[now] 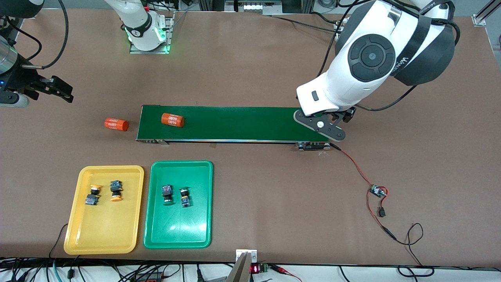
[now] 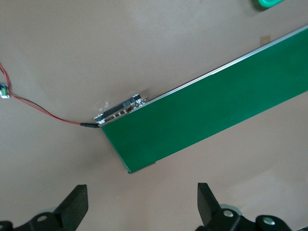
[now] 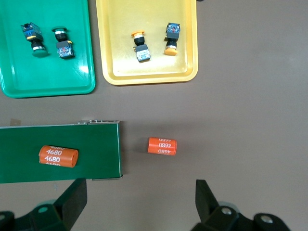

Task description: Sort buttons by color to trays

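- My left gripper hangs spread wide and empty over the conveyor belt, at the belt's end toward my left arm's side of the table.
- My right gripper is also spread and empty, up over the bare table near the belt's other end, above an orange cylinder lying just off the belt; a second orange cylinder rests on the belt.
- Both yellow-capped buttons lie tipped over in the yellow tray, close together but apart.
- Both green-capped buttons lie in the green tray, side by side.
- By colour, the sorting looks finished to me.
- If I had to lift one, I judge it light, rigid plastic; the round cap would slip, so I would pinch the flat sides of the blocky body.
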Action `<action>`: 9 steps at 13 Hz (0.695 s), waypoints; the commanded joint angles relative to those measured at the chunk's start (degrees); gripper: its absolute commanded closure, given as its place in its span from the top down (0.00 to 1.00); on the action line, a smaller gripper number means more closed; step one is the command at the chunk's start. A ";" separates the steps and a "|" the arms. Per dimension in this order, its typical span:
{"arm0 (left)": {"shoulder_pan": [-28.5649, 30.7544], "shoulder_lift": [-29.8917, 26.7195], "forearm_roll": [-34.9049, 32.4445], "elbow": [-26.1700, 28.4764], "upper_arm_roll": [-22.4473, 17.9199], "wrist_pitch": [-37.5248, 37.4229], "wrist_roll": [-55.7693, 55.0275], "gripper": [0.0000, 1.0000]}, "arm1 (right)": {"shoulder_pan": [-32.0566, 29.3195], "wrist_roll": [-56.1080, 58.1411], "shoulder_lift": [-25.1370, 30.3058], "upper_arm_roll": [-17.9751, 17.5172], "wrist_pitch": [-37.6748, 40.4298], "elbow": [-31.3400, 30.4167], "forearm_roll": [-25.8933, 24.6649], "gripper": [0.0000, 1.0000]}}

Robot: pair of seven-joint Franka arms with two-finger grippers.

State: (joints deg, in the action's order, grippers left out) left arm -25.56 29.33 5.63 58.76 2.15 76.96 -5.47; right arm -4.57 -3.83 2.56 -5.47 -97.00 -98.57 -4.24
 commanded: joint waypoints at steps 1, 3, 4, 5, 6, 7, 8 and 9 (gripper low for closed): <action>0.08 -0.68 2.28 1.01 -0.65 0.30 -8.20 1.00 | -0.61 -0.20 -0.97 -0.25 -0.12 3.98 -0.24 1.00; -0.63 -0.42 2.37 1.01 -0.65 0.30 -9.64 1.00 | -0.61 0.23 -2.21 -0.25 0.76 6.20 -0.41 1.00; -0.71 -0.07 2.46 1.01 -0.65 0.38 -9.82 1.00 | -0.87 -0.21 -2.82 -0.25 0.67 6.37 -0.33 1.00; -1.41 -0.15 2.46 0.92 -0.74 0.30 -10.25 1.00 | -1.14 -0.30 -3.69 -0.07 0.24 6.46 -0.24 1.00; -1.42 -0.41 2.55 0.92 -0.74 0.30 -12.00 1.00 | -1.14 -0.21 -4.40 -0.07 0.23 6.55 -0.24 1.00; -1.16 -0.85 2.37 0.66 -0.74 0.04 -12.80 1.00 | -1.14 -0.12 -4.40 -0.07 0.23 6.55 -0.24 1.00; -0.72 -2.51 2.46 1.35 -0.74 -0.57 -12.37 1.00 | -1.14 0.31 -4.40 0.02 0.49 6.63 -0.24 1.00; -0.98 -2.61 1.76 1.36 -0.83 -0.67 -13.06 1.00 | -1.14 0.49 -4.40 0.11 0.76 6.64 -0.24 1.00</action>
State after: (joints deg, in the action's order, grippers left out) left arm -26.38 29.20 7.28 58.81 1.87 76.89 -17.28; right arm -5.21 -3.90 -1.52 -5.08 -97.37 -93.51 -4.29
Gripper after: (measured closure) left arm 0.000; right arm 0.000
